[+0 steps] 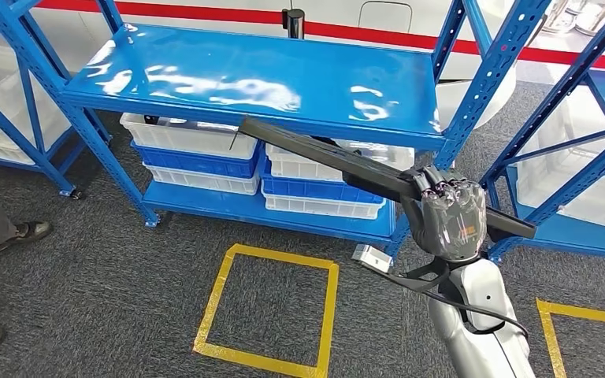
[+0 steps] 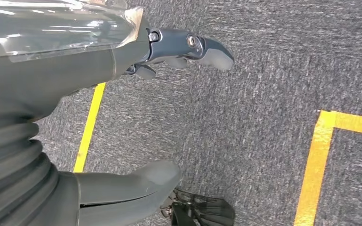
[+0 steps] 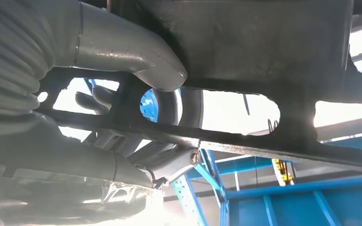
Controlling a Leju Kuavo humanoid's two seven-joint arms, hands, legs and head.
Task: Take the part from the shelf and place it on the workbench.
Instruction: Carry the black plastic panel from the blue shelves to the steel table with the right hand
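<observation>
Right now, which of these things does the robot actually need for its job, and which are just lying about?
For the job:
- long black part, gripped by the right hand
- blue shelf

Just there:
- white and blue bins
- yellow floor square
- person's shoes
- left hand, hanging over the carpet

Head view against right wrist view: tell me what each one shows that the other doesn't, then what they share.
Head view alone: the long black bar-shaped part at full length, crossing in front of the blue metal shelf, the white and blue plastic bins on the lower level, the yellow taped square on the grey carpet, and a person's shoes. Right wrist view alone: the thumb pressing the part beside its oval cutout. Shared: the right hand gripping the part, with blue shelf framing behind.
</observation>
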